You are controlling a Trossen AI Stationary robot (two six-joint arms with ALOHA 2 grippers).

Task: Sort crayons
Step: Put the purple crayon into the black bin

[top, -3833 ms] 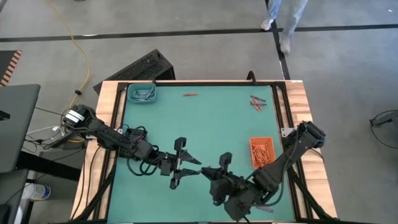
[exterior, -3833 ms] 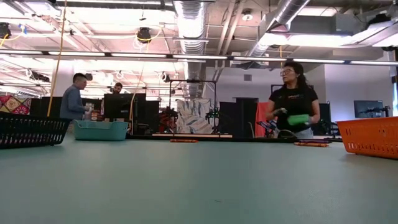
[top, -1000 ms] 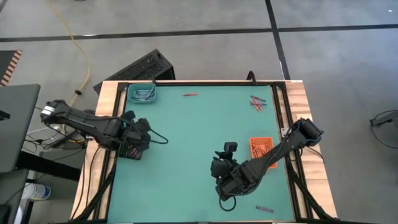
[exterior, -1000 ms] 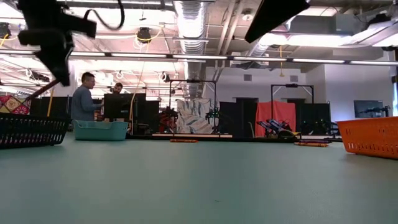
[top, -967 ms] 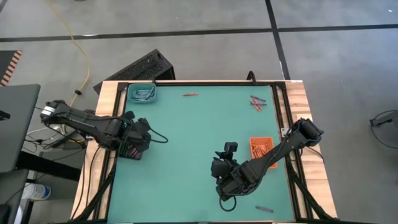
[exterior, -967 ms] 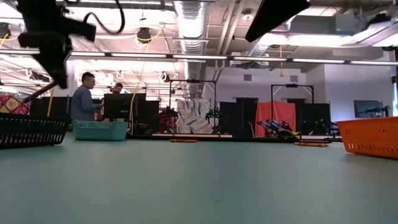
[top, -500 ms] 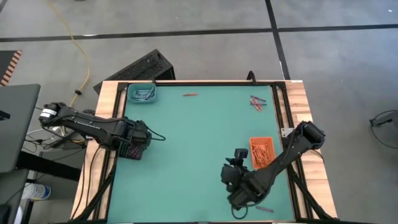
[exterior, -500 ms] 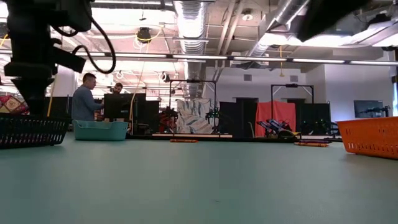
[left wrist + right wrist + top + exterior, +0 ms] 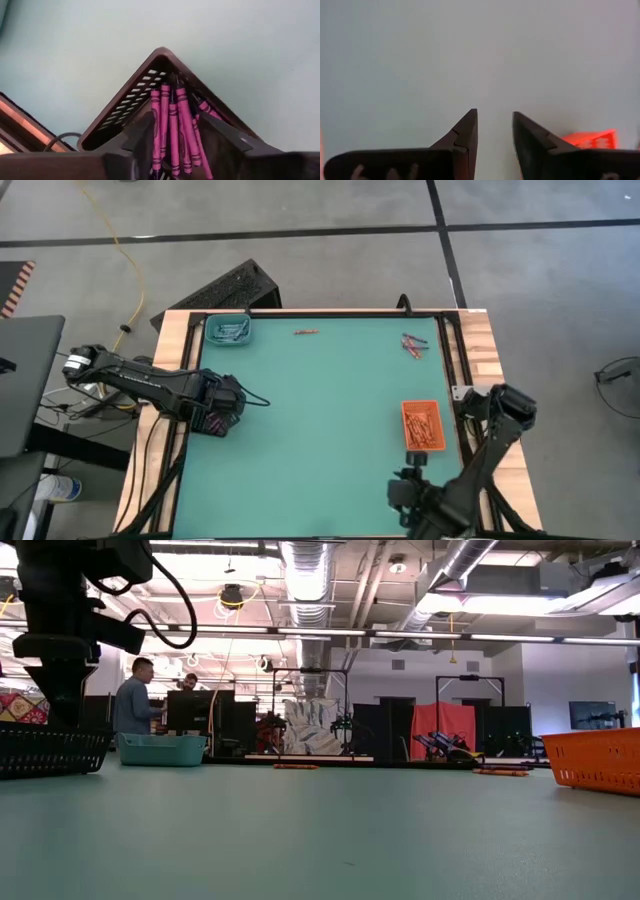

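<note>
My left gripper [image 9: 175, 117] stands open, pointing down into the black tray [image 9: 212, 420] at the table's left edge. Several purple crayons [image 9: 172, 125] lie in that tray, between and below the fingers. My right gripper [image 9: 494, 114] is open over bare green table near the near right corner [image 9: 402, 498], with nothing between its fingers. Pale crayons lie in the teal tray [image 9: 229, 331] at the far left. Orange-red crayons lie in the orange tray [image 9: 421, 425] at the right. One orange-red crayon [image 9: 305, 332] lies loose at the far edge, and a few crayons [image 9: 412, 343] lie at the far right.
The middle of the green table top [image 9: 320, 410] is bare. In the low view the black tray [image 9: 50, 750] is at the left, the teal tray [image 9: 160, 748] behind it and the orange tray [image 9: 595, 760] at the right. People stand in the room beyond.
My left gripper has sunk down toward the black tray at the table's left edge. My right gripper has swung from the near middle of the table toward the near right corner, and its arm now covers the crayon that lay there.
</note>
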